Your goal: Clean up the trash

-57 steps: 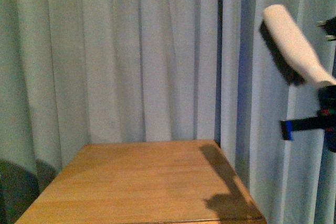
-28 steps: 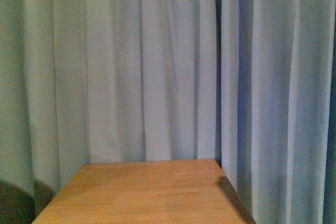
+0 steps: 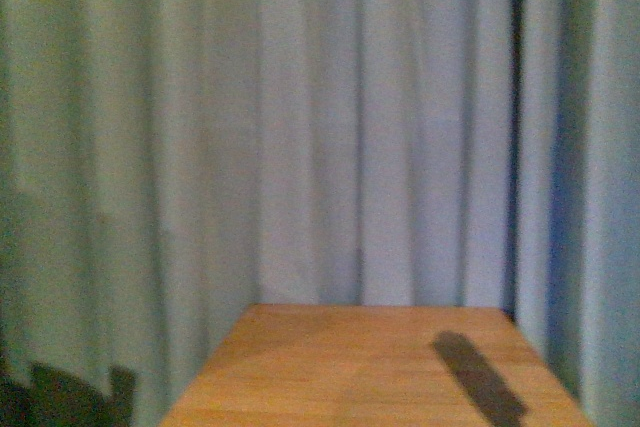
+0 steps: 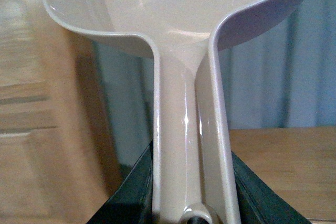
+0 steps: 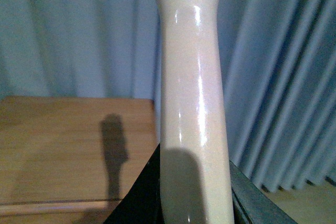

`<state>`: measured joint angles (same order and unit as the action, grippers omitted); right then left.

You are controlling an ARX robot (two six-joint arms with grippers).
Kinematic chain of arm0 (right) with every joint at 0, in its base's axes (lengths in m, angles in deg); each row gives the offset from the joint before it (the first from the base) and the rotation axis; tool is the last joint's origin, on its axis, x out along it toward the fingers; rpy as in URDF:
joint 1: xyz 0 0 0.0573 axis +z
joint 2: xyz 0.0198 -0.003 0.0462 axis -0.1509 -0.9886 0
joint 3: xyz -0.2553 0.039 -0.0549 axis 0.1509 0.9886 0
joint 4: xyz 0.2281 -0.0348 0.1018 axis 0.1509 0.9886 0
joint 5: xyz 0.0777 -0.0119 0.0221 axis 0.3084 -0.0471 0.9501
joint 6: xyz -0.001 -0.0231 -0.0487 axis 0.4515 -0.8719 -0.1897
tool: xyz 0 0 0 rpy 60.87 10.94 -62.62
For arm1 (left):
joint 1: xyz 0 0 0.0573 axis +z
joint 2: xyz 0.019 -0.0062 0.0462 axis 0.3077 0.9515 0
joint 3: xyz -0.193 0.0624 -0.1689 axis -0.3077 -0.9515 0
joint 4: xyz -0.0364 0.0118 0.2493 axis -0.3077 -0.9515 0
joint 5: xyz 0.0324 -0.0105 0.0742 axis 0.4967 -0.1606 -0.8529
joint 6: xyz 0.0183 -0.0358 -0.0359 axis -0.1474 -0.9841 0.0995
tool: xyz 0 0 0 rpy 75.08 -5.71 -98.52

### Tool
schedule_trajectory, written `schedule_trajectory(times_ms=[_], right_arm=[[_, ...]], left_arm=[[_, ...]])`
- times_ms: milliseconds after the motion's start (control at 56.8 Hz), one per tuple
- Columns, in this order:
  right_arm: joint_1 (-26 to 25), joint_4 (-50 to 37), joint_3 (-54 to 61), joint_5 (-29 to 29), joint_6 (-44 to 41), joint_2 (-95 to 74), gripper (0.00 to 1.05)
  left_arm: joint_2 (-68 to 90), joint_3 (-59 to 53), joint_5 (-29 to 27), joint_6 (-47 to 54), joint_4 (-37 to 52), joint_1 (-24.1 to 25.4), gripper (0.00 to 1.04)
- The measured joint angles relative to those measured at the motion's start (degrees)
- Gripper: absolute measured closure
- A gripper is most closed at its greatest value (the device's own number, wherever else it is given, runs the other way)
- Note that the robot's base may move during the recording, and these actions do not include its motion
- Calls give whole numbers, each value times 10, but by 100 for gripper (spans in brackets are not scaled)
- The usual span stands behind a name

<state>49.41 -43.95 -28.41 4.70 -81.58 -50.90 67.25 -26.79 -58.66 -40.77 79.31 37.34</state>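
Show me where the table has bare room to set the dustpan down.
The whole visible tabletop is bare, from the curtain at its back edge forward; only a shadow crosses its right side. Nothing crowds it in view.

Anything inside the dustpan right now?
The visible part of the dustpan bowl looks bare, with no trash. Its front lip runs out of the left wrist view, so that end is unseen.
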Motion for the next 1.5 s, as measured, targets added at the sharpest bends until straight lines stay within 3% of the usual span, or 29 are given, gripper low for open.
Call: schedule_trajectory(times_ms=[1495], right_arm=[[3,0,2,8,-1,-6,85]], left_arm=[[-2,-2,-10,-1,-1,3,78]])
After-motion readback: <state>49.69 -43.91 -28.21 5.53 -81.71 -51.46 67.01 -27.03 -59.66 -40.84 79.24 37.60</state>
